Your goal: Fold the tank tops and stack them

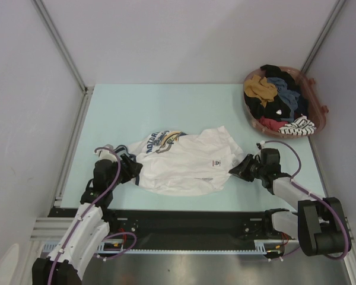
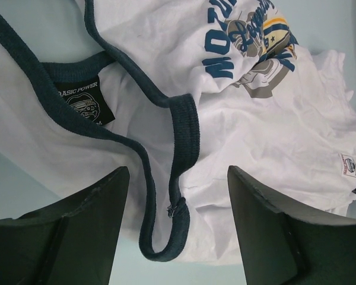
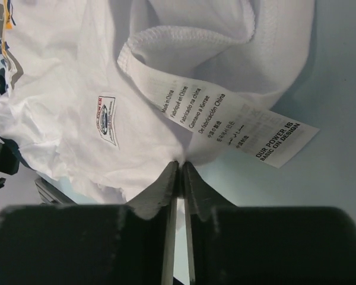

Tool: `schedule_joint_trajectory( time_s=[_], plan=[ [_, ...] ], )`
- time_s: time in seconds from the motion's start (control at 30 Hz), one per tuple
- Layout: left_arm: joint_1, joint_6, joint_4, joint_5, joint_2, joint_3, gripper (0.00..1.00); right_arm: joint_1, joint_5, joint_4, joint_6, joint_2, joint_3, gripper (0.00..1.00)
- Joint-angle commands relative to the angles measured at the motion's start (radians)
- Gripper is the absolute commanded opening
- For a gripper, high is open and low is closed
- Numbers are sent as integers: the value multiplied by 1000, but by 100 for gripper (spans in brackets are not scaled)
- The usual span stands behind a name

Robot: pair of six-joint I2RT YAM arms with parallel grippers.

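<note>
The white tank top (image 1: 187, 160) with navy trim and a blue chest print lies crumpled at the middle of the table. My left gripper (image 1: 132, 169) is open at its left end; in the left wrist view a loop of navy strap (image 2: 172, 237) lies between the spread fingers (image 2: 77, 231), untouched. My right gripper (image 1: 236, 168) is shut on the white hem at the top's right end, next to the care label (image 3: 225, 122). The slate grey-blue tank top is not seen on the table.
A pink basket (image 1: 317, 95) of jumbled black, mustard, red, blue and striped clothes stands at the back right. Grey walls with metal rails enclose the pale blue table (image 1: 166, 107).
</note>
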Motion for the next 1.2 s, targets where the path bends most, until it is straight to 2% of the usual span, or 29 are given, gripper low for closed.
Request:
schedule_joint_trajectory(
  time_s=[0.0, 0.03, 0.1, 0.13, 0.17, 0.27, 0.37, 0.63, 0.7, 0.83, 1.17],
  plan=[
    [6, 34, 31, 5, 11, 46, 73, 6, 15, 6, -2, -28, 37, 10],
    [6, 35, 28, 3, 15, 47, 73, 5, 15, -16, -6, -42, 40, 10],
    [6, 41, 25, -3, 24, 52, 73, 5, 12, -40, -12, -51, 49, 17],
    [6, 43, 25, -3, 27, 53, 74, 5, 6, -49, -17, -54, 54, 31],
    [6, 46, 25, -1, 34, 55, 74, 5, 0, -61, -17, -57, 55, 39],
    [6, 47, 27, -1, 37, 57, 73, 5, -2, -66, -16, -57, 52, 44],
    [6, 50, 24, -4, 32, 58, 73, 5, -7, -58, -11, -54, 37, 45],
    [6, 52, 11, -9, 26, 64, 73, 6, -26, -35, 15, -65, -1, 37],
    [7, 54, 11, -9, 29, 64, 73, 8, -28, -41, 17, -69, -1, 38],
    [6, 55, 11, -7, 32, 66, 74, 12, -34, -57, 21, -80, 2, 47],
    [6, 55, 13, -9, 35, 66, 74, 32, -36, -17, 52, -69, -24, 43]
  ],
)
